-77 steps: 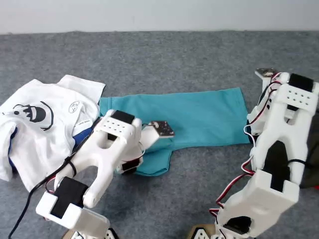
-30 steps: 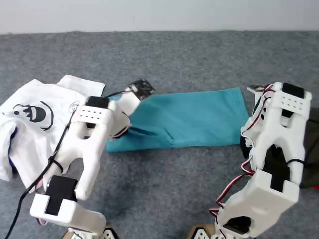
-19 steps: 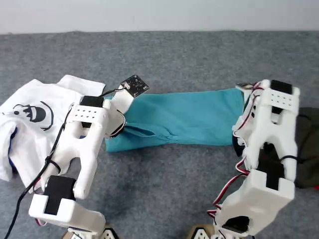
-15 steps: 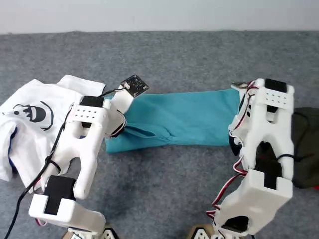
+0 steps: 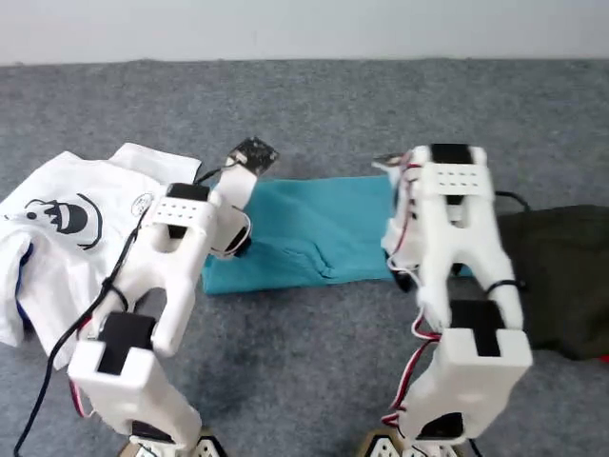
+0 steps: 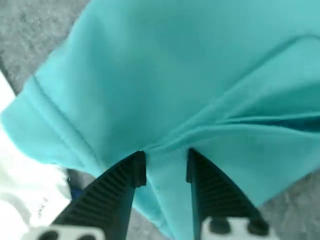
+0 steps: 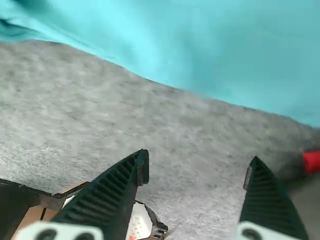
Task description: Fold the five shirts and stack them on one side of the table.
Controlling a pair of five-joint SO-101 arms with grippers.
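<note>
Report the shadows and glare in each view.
High view: even light, soft shadows beneath the arms on the table, no glare. Left wrist view: darker shading in the teal shirt creases ahead of the left gripper. Right wrist view: thin shadow along the shirt's edge.

Grey felt-covered table (image 5: 314,105), pale wall (image 5: 304,29) behind, small red object (image 7: 312,161) on the felt.
</note>
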